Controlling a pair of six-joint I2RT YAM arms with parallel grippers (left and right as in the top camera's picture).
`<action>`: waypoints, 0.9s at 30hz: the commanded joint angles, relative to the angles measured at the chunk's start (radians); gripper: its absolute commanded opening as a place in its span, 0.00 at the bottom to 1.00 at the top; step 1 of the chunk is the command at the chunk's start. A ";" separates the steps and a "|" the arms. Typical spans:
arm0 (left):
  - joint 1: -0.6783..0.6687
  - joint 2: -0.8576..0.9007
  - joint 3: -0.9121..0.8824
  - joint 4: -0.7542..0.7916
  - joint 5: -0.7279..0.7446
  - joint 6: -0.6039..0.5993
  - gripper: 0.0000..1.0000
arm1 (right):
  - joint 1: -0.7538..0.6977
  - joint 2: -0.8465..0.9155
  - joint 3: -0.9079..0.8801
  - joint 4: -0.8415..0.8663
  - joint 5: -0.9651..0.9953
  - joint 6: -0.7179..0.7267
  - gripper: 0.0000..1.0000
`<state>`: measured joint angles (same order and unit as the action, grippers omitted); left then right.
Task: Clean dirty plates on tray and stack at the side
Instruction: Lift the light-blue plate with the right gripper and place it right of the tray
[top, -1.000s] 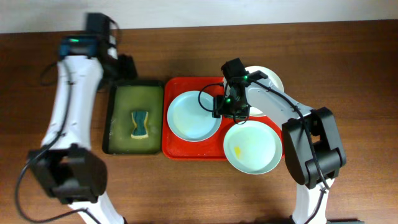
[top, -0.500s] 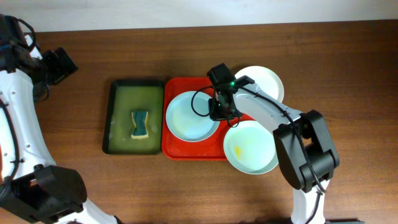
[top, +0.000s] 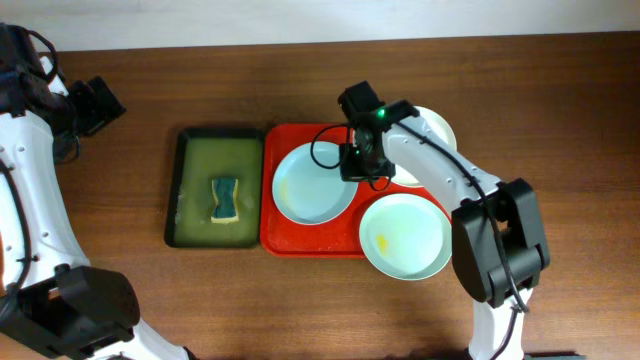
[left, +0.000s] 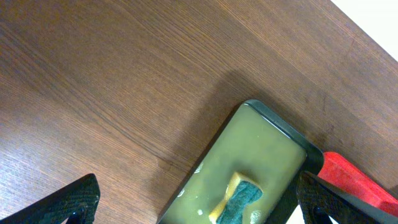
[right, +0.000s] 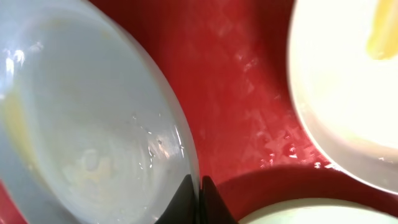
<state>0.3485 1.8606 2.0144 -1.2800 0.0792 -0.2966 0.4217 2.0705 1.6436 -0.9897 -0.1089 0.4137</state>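
Closed down from part-open within the last second with the right tool. Swung well away from above the green tray with the left tool, out to the table edge.

From overhead: nipping at the rim of the first blue-green plate, which is being lifted off the red tray. Behind the right tool, partly under the arm, the white plate. Just beside it on the near side, the second blue-green plate, smeared yellow.

From the left wrist: spread as wide as possible, holding nothing. Below the left tool, murky liquid in the green tray and a sponge.

From the right wrist: tips of the right tool drawn almost together at the plate's lip, apparently pinching it. Off to the other side, clear of the tips, the white plate with its yellow smear. Between them, wet red tray.

Probably light, stiff and thin-walled; glossy and wet, so likely slippery. Best taken at the rim, seated deep over the lip, then lifted slowly to avoid a slide-out.
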 joint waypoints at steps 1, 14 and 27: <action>0.001 -0.010 0.013 0.000 0.011 -0.010 0.99 | -0.012 -0.007 0.107 -0.074 -0.031 -0.025 0.04; 0.001 -0.010 0.013 0.000 0.011 -0.010 0.99 | 0.282 -0.003 0.236 0.347 0.468 0.092 0.04; 0.001 -0.010 0.013 0.000 0.011 -0.010 0.99 | 0.554 -0.002 0.236 1.058 0.966 -1.121 0.04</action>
<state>0.3485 1.8606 2.0144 -1.2800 0.0795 -0.2970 0.9386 2.0789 1.8618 0.0086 0.7845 -0.4526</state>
